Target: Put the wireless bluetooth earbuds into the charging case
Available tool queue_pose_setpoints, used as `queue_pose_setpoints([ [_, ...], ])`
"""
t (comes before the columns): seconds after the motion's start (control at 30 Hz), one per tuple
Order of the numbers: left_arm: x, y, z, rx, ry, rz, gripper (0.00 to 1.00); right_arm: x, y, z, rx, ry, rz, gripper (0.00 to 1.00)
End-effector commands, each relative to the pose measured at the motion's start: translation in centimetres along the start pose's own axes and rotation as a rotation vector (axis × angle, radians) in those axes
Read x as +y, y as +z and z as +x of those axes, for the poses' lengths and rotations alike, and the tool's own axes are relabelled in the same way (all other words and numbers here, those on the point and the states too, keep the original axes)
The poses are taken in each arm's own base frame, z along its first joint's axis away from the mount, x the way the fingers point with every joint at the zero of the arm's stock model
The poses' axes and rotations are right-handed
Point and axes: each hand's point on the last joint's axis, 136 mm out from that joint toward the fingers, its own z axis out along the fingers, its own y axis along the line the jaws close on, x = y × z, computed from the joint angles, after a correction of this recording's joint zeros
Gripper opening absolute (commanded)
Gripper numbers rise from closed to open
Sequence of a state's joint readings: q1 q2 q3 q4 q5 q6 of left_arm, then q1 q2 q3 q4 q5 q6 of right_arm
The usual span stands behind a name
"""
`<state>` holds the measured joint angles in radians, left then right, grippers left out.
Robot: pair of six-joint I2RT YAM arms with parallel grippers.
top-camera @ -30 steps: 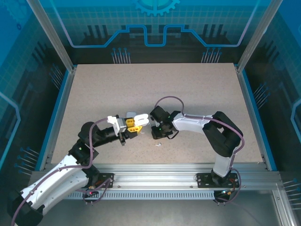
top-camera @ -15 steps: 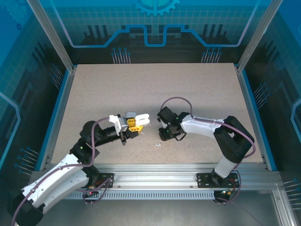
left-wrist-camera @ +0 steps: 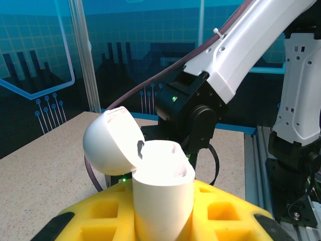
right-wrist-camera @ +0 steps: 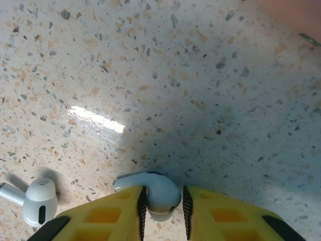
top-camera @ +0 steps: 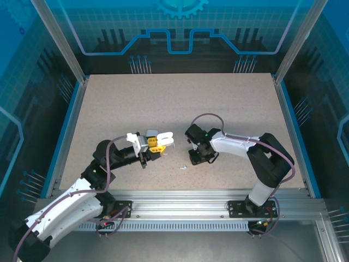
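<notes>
The speckled desk point(top-camera: 163, 109) is carrying one white earbud point(right-wrist-camera: 37, 201), lying loose at the right wrist view's lower left.

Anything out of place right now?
A white earbud lies loose on its side on the table, beside the right gripper, which has a second earbud between its fingers. The left gripper holds the charging case with its lid open. No damage visible.

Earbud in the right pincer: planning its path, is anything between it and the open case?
Nothing visible stands between the earbud and the open case in the left pincer; the loose earbud lies off that line.
</notes>
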<state>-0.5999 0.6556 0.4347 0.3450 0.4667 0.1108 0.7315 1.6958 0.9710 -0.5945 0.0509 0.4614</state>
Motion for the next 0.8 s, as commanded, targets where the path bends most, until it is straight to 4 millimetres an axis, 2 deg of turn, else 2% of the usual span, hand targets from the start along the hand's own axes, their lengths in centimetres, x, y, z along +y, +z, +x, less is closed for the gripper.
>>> queue_pose_setpoints([
  [0.0,0.0,0.1,-0.6,-0.02,0.005,-0.003,0.02,-0.4,0.4,0.2,0.033,0.002,0.009,0.3],
  [0.37,0.0,0.0,-0.7,-0.019,0.005,-0.003,0.02,-0.3,0.7,-0.5,0.022,-0.008,-0.005,0.31],
  [0.77,-0.1,0.0,-0.7,-0.016,0.004,-0.003,0.02,0.3,1.6,-0.3,0.044,-0.028,-0.032,0.27],
])
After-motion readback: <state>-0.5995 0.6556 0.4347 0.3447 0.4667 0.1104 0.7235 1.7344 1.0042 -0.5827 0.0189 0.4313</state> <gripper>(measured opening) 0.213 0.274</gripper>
